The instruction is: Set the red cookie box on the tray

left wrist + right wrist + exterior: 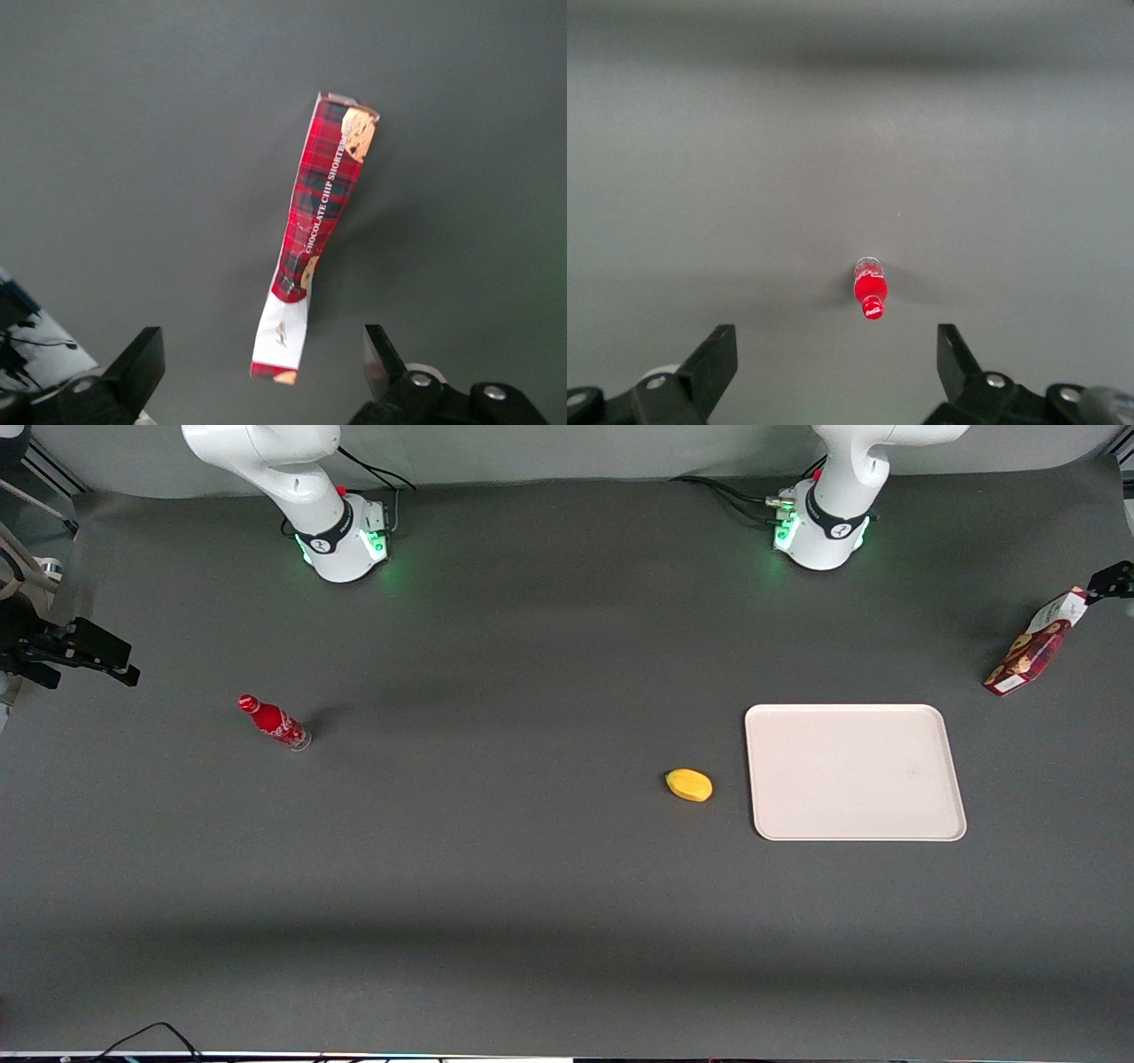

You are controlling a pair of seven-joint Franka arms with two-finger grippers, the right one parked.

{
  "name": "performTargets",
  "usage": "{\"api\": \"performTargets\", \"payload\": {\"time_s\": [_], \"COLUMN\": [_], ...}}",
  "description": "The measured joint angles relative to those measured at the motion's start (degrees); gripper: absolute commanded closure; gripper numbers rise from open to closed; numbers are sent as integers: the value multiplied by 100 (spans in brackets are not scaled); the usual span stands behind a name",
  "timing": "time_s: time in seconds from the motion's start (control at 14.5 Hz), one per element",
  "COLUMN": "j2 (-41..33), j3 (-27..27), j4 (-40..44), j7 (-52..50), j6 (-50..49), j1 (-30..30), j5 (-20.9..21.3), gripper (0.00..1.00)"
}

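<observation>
Your gripper (263,372) hangs wide open above the standing red cookie box (1035,642), bare bench (532,886) around it. Tray (930,815) surface unoccupied; the mango (689,785) lies just beside its parked-arm edge.

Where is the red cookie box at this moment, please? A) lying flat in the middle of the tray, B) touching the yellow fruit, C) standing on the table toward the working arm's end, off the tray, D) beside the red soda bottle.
C: the red cookie box stands on the dark table, apart from the bare tray, and the open gripper hovers above it without gripping it.
</observation>
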Motion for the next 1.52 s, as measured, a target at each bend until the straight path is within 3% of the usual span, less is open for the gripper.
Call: {"api": "performTargets", "payload": {"time_s": [0.48, 0.62, 0.69, 1.17, 1.31, 1.52], "j2": [1249, 1569, 1707, 2047, 1933, 1485], "j3": [-30, -26, -25, -49, -91, -335], "j4": [-919, -1156, -1239, -1266, -1030, 6], "j7": [462, 519, 522, 533, 538, 565], "j6": [1957, 2487, 2760, 3016, 2391, 373], "j1": [37, 94, 126, 172, 123, -42], "j5": [-5, -6, -6, -325, -543, -1127], "gripper": [2, 81, 100, 100, 100, 100]}}
